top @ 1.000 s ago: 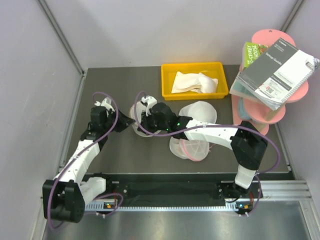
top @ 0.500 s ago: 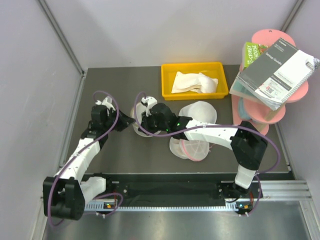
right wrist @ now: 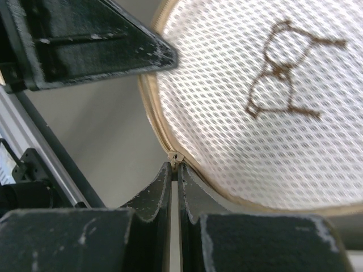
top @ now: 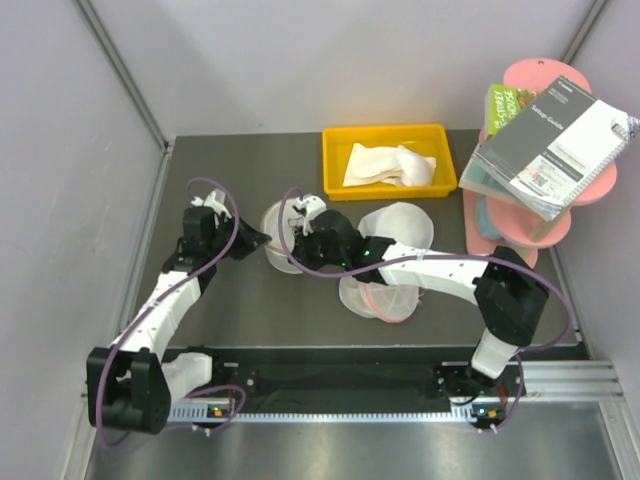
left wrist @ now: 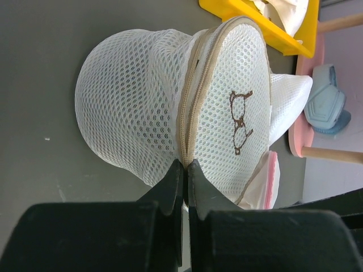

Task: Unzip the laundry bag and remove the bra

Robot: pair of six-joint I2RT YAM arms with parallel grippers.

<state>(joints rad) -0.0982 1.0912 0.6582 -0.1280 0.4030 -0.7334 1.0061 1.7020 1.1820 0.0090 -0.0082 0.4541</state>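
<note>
Grippers from both arms met at the round, translucent white mesh laundry bag with its beige-tan rim, which sat on the dark grey table left of centre in the overhead view. The left gripper was at its left edge and the right gripper at its right, while a pink-rimmed round mesh bag and a plain all-white mesh bag lay just beside the right arm and a yellow plastic tray stood further back. From the left wrist, the fingers were pressed fully together, pinching the bag's zipped rim seam at its near edge; the zip looked closed along what showed, and no bra could be made out through the mesh. From the right wrist, the fingers were likewise clamped tight, with the small beige zipper pull caught at their very tips. That hold looked shallow, so a quick tug along the rim could let the pull slip free. If the left pinch gave way, the light bag would probably drag after the right gripper rather than unzip, perhaps bumping the neighbouring bags.
</note>
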